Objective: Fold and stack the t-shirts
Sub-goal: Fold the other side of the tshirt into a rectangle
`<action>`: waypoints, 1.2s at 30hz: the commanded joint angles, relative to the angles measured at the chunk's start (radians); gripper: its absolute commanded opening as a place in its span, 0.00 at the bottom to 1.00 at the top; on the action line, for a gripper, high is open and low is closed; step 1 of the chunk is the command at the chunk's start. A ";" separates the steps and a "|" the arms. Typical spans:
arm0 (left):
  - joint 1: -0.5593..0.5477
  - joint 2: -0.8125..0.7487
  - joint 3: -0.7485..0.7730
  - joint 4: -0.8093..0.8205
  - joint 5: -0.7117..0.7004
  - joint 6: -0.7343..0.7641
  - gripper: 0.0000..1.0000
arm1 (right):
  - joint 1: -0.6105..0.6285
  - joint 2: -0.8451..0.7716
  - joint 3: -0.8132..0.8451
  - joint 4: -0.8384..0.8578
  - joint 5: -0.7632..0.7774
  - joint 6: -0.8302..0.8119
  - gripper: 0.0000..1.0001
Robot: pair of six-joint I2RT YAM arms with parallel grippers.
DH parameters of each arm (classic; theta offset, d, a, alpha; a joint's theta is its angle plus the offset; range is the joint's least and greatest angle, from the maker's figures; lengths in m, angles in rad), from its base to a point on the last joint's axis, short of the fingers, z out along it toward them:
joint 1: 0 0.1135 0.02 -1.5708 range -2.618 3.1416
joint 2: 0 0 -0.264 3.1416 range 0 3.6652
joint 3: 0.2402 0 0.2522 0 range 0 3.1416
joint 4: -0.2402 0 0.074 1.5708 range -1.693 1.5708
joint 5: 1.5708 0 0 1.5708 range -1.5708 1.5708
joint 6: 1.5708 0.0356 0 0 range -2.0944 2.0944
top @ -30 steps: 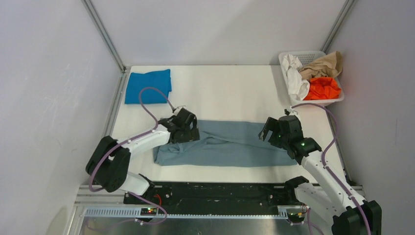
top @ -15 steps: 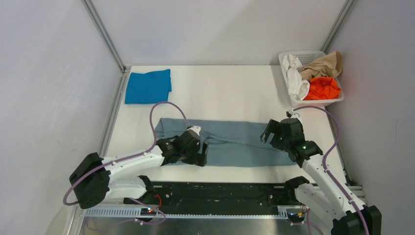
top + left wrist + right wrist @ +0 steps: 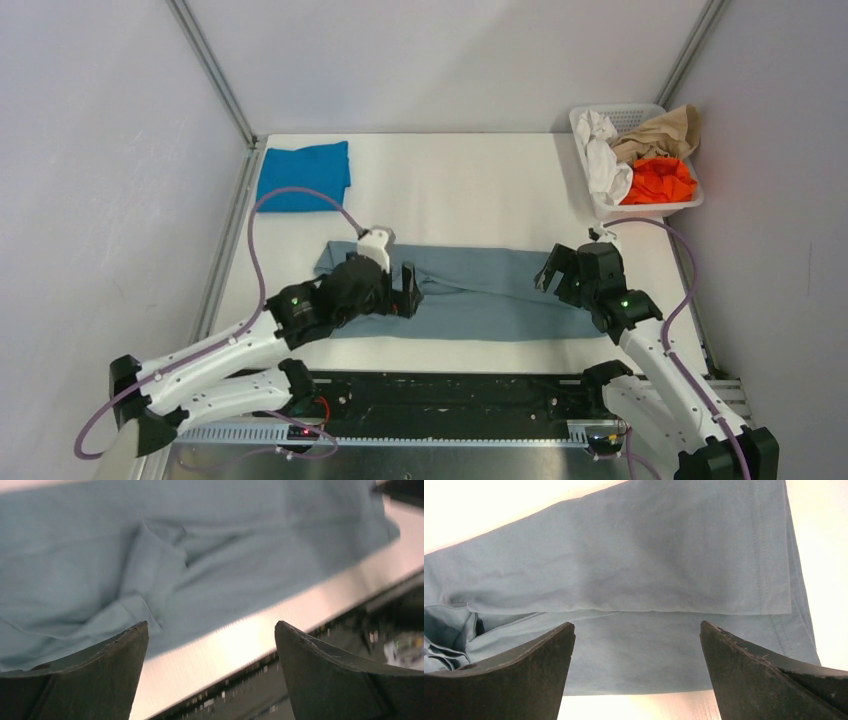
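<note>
The large grey-blue t-shirt [image 3: 480, 295] lies folded into a long strip across the near half of the table. It fills the top of the left wrist view [image 3: 200, 545] and most of the right wrist view [image 3: 649, 565]. A brighter blue t-shirt [image 3: 302, 176] sits folded at the far left corner. My left gripper [image 3: 412, 292] hovers open over the strip, left of its middle, with nothing between its fingers [image 3: 210, 630]. My right gripper [image 3: 556, 283] hangs open and empty above the strip's right end [image 3: 636, 630], near the hem.
A white basket [image 3: 622, 108] at the far right corner holds white, beige and orange cloths. A black rail [image 3: 450, 395] runs along the table's near edge, just below the shirt. Grey walls close in the left, back and right sides.
My left arm has risen and turned: its gripper now sits higher over the strip, pointing right. The right gripper has barely shifted. The shirt's left end now shows.
</note>
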 commanded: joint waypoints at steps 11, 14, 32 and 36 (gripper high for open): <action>0.280 0.545 0.128 0.093 0.074 -0.025 1.00 | -0.009 -0.025 -0.006 0.015 -0.033 -0.021 0.99; 0.279 0.493 0.021 0.086 0.135 -0.057 1.00 | -0.009 -0.035 -0.005 0.008 -0.025 -0.025 0.99; 0.278 -0.058 -0.174 -0.097 0.172 -0.193 1.00 | -0.013 -0.026 -0.025 0.024 0.005 -0.023 0.99; 0.277 -0.027 -0.093 -0.094 0.086 -0.169 1.00 | -0.011 -0.022 -0.025 0.049 -0.052 -0.025 1.00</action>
